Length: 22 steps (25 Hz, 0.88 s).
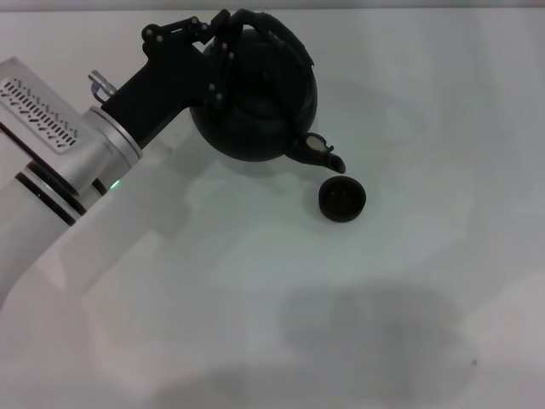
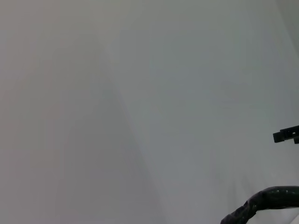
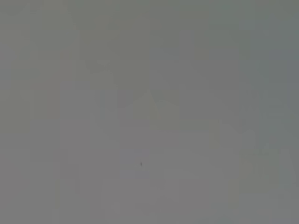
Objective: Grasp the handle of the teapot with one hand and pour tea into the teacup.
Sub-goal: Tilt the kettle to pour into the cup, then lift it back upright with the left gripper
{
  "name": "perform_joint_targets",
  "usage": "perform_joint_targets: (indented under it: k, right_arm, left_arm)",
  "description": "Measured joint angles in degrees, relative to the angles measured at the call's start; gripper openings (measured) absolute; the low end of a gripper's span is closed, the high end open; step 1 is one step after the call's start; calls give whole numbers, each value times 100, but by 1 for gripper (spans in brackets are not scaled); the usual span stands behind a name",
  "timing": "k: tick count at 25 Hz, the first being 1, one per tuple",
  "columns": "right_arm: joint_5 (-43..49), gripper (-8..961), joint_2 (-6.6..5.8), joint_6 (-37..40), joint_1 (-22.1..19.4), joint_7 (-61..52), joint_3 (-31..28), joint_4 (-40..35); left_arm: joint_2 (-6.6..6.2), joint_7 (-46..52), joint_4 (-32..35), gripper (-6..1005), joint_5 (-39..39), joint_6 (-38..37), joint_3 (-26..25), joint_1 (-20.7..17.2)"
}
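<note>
While the near half of the plain white bench (image 1: 255,341) carries only soft shadows, we see wide open room on every side of the work, most of all toward the right. Farther in sits the small round dark handleless teacup (image 1: 342,198), upright and alone on the bench surface. Just beyond it hangs the short spout of the large round matte black teapot (image 1: 255,106), tilted down toward the teacup, its tip above the cup's far rim or just beside it; we cannot tell whether they touch, nor whether any tea runs.

The left arm comes in from the near left, its silver forearm rising to a black wrist that reaches up and across to the pot's top. There the left gripper (image 1: 223,53) is closed around the arched black rough-wrapped handle (image 1: 271,30), carrying the pot in its tilt. The gripper covers part of the handle and the lid is hard to make out, black on black. The left wrist view catches only a curved piece of handle and a black gripper fingertip at its edge. The right wrist view shows blank grey.
</note>
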<state>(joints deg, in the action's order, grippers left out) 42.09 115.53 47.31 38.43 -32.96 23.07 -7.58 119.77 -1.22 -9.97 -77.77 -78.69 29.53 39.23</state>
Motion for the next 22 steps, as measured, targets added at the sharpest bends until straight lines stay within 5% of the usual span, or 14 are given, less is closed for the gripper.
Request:
perform_joint_targets:
  k: [22]
  right_arm:
    - [1,844,16,-3,-3,-131,-6,91]
  left_arm:
    - [8,-760,-55,109,-3,471,-44,180]
